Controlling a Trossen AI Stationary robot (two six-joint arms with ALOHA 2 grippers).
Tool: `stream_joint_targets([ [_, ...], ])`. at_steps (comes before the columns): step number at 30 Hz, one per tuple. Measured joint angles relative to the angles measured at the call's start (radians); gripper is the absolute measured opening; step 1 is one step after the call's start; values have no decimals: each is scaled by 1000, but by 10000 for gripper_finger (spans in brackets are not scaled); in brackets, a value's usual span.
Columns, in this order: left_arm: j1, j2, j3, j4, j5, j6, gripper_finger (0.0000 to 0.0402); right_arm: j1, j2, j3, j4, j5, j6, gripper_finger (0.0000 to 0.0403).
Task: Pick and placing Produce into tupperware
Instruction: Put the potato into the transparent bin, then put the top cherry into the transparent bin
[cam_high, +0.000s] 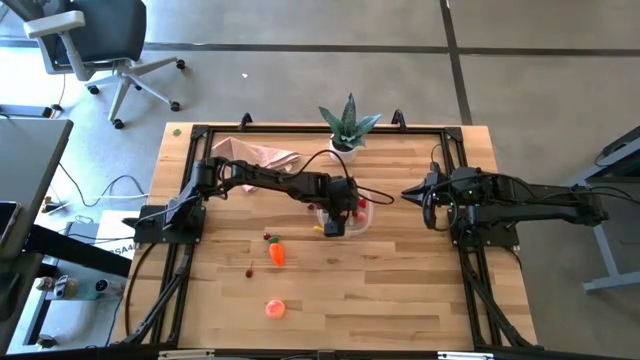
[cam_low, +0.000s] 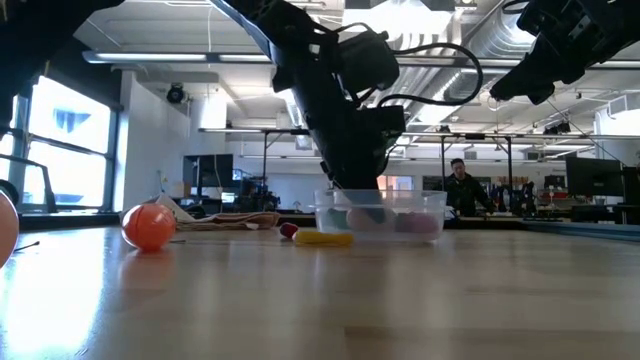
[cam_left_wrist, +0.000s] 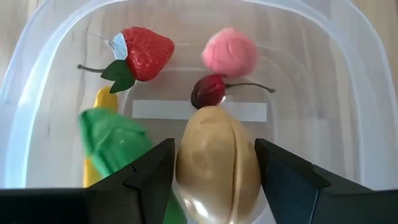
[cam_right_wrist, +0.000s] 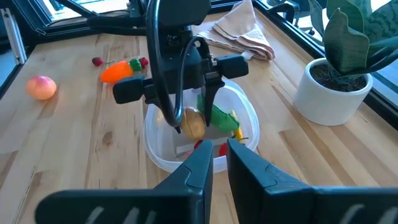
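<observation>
I had the left gripper (cam_left_wrist: 214, 168) down inside the one tupperware (cam_left_wrist: 323, 74), a tan potato-like piece (cam_left_wrist: 216, 163) sitting between its fingers; whether they pinched it or had let go, I could not tell. In the container I counted one strawberry (cam_left_wrist: 144, 52), one pink piece (cam_left_wrist: 230, 52), one dark cherry (cam_left_wrist: 209, 91), one green piece (cam_left_wrist: 115, 140) and one yellow strip (cam_left_wrist: 104, 102). Out on the table (cam_high: 420, 300) lay one carrot (cam_high: 277, 254) and one peach (cam_high: 275, 309). The right gripper (cam_right_wrist: 219, 152) hung nearby, its fingers almost together, empty.
</observation>
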Motion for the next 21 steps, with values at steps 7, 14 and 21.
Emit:
stream_joint_targets([
  [7, 0, 0, 0, -6, 0, -17, 220, 0, 0, 0, 0, 0, 0, 35],
  [14, 0, -73, 0, -69, 5, -22, 223, 0, 0, 0, 0, 0, 0, 35],
  [21, 0, -203, 0, -196, 11, -44, 223, 0, 0, 0, 0, 0, 0, 35],
])
